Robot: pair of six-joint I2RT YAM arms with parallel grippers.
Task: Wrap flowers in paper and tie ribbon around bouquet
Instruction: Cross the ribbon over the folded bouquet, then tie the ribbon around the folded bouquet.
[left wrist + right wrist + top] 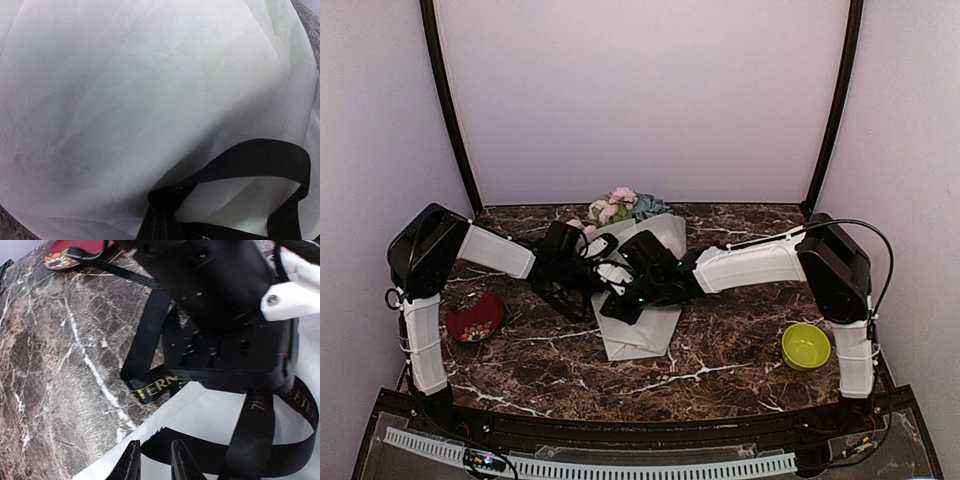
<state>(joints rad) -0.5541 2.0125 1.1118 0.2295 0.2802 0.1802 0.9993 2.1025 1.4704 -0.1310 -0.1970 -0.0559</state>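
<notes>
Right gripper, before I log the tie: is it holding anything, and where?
Nothing clamped yet: the right gripper has its jaws slightly apart, at the ribbon on the paper.

Soft, even light with faint shadows; the paper (125,100) fills the left wrist view (pale, slightly blurred).

The bouquet (660,236) lies central on the desk (740,352), flowers (618,207) at the back, under my left arm (496,250) and right arm (748,265). The ribbon (146,340) loops over the paper (642,338). A red pouch sits far left, a bowl (805,345) far right.
</notes>
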